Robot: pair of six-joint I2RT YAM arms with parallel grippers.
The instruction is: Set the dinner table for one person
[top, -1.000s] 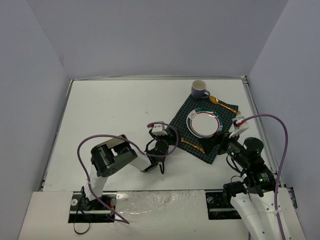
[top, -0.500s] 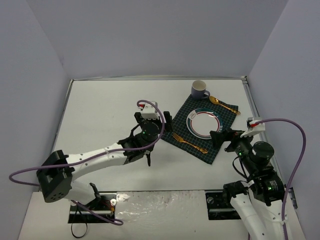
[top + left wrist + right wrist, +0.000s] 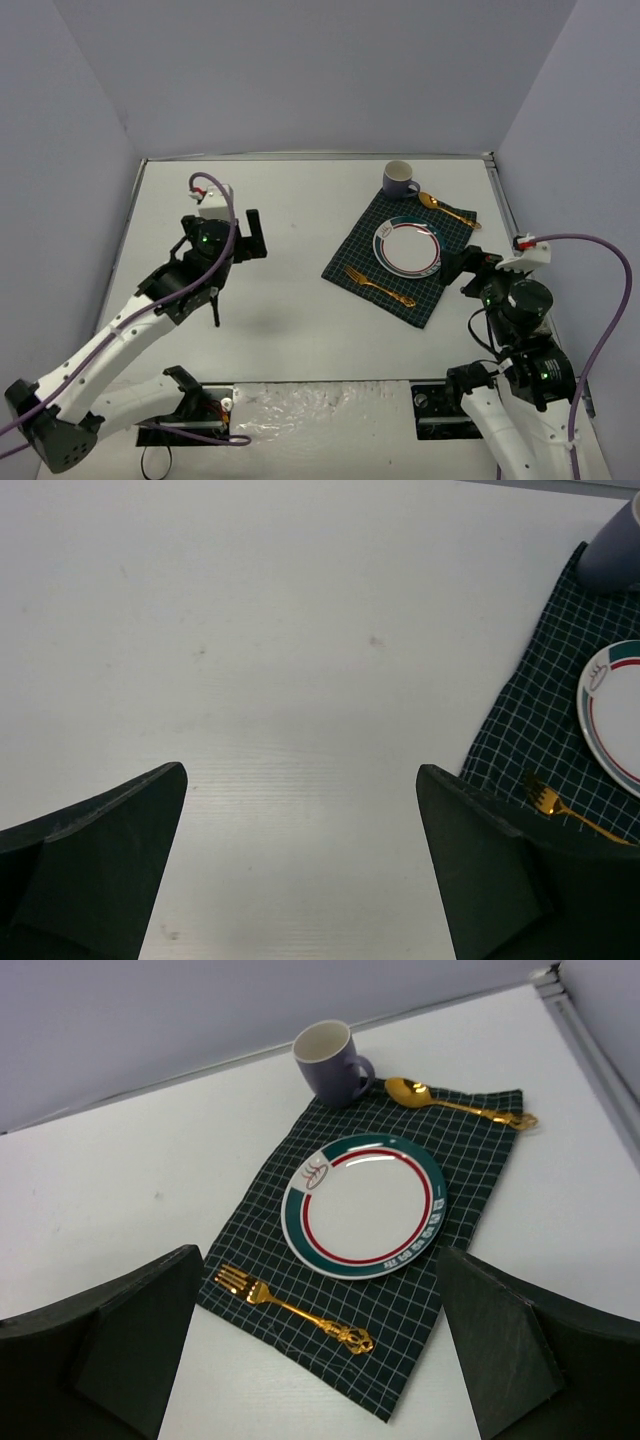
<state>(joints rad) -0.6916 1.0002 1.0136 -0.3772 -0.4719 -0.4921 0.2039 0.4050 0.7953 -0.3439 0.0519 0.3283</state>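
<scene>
Fingers spread and empty, left gripper (image 3: 300, 772) and right gripper (image 3: 320, 1252) hover over the dinner table (image 3: 290, 200), a rigid fixed top spanning the view. On its checked cloth (image 3: 400, 1300), the ceramic plate (image 3: 365, 1205) likely chips; lift by its rim.

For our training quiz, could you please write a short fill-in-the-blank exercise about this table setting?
The round green-rimmed plate lies on the dark green checked ____. The gold metal ____ lies beside the purple mug. The left gripper and the right gripper are both ____.
Missing: cloth; spoon; open.
</scene>
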